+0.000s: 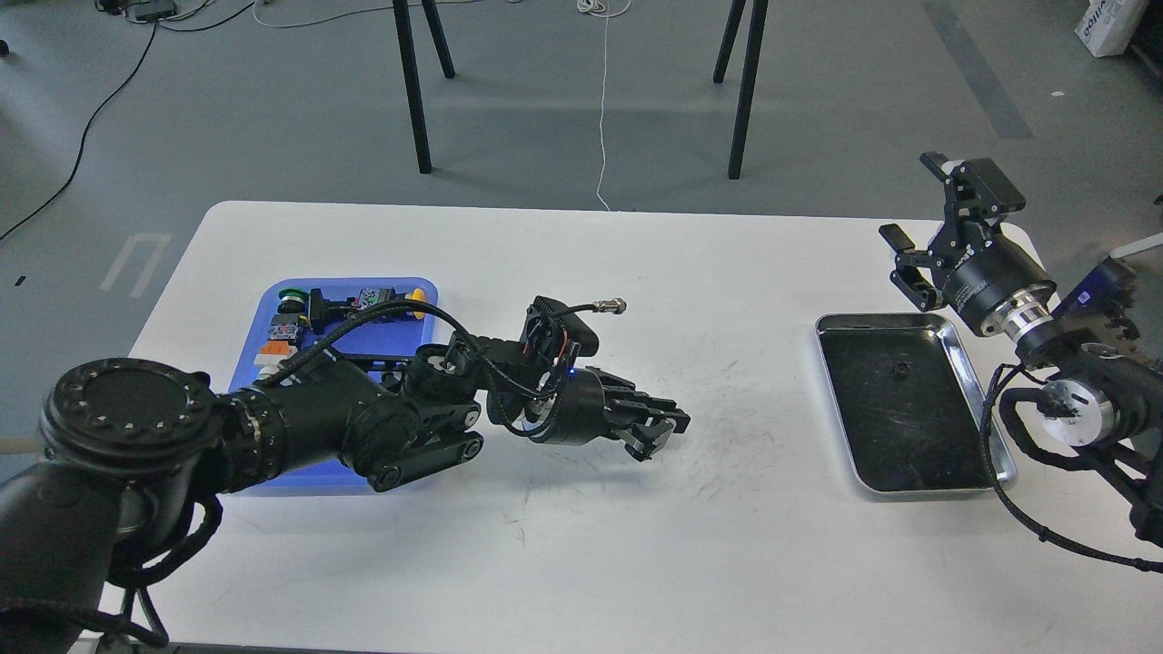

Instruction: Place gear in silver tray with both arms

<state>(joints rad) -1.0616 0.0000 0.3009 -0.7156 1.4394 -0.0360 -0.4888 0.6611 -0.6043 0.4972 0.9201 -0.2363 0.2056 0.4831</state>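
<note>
The left gripper (661,434) looks nearly closed, perhaps on a gear, the right gripper (919,225) gapes at two o'clock above the silver tray (986,427); a loose pinch could drop it short.

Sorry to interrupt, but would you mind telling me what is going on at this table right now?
The robot is starting to open its left gripper well to the left of the shiny rectangular metal tray on the white table. The left end effector reaches over mid-table, away from the blue plastic tray of small parts; whether it holds anything cannot be told. The right end effector hangs open above the metal tray's far edge. A small dark piece lies in that tray.
</note>
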